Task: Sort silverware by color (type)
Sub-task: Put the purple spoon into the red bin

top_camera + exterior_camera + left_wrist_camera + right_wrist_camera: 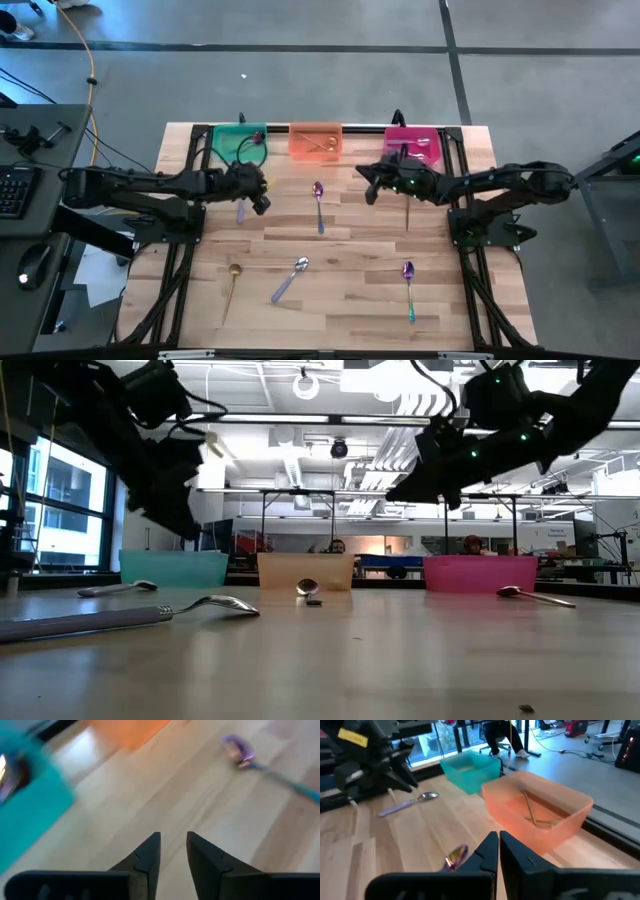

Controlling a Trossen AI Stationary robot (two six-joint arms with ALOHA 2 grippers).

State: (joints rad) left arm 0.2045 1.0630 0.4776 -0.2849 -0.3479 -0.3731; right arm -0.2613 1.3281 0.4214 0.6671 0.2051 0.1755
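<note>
I am holding my left claw [262, 190] over the bench near the green bin [240, 141], fingers a little apart, gripping nothing. A silver spoon [240, 210] is lying just under it. My right claw [368, 184] is hanging pinched shut and empty near the pink bin [413, 142]. More spoons are lying toward the front edge [300, 325].

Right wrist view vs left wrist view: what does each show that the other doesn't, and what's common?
Only the right wrist view: gold utensils lying inside the orange bin, a silver spoon on the table beside the left arm, the room beyond, and the right tool shut.

Only the left wrist view: the left tool up close, slightly parted, empty above bare wood, and the purple spoon's teal handle.

Both: the green bin, the orange bin, and the purple spoon's bowl.
</note>
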